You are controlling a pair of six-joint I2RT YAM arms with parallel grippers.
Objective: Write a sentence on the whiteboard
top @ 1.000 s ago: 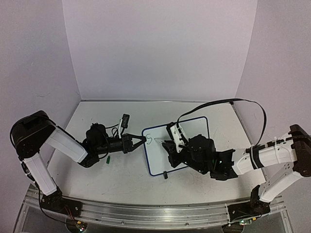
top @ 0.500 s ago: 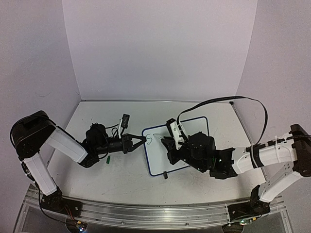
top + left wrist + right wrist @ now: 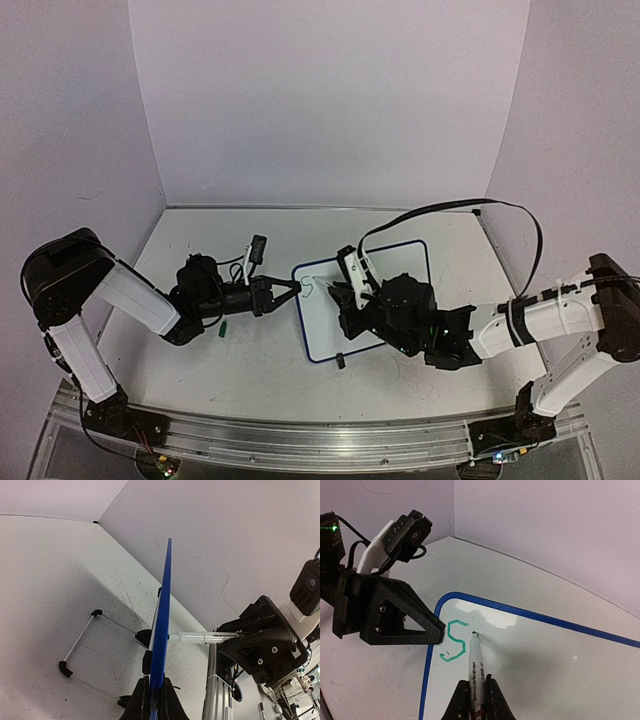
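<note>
The whiteboard [image 3: 318, 335] lies slanted at the table's middle, with a thin blue rim. My left gripper [image 3: 293, 290] is shut on its left edge; in the left wrist view [image 3: 154, 700] the blue rim [image 3: 164, 610] runs edge-on between the fingers. My right gripper [image 3: 347, 300] is shut on a white marker [image 3: 475, 662]. The marker's tip touches the board just right of a green "S" [image 3: 454, 641] near the top-left corner. That single letter is all of the sentence in view. The marker also shows in the left wrist view [image 3: 200, 637].
A small green marker cap [image 3: 224, 326] lies on the table below my left arm. The board's black foot [image 3: 341, 360] shows at its near edge and a wire stand [image 3: 80, 640] behind it. Pale walls enclose the table. A black cable [image 3: 450, 208] arches over my right arm.
My right gripper has shifted slightly left with the marker, its tip now just right of the "S". The left arm and the board have not moved.
</note>
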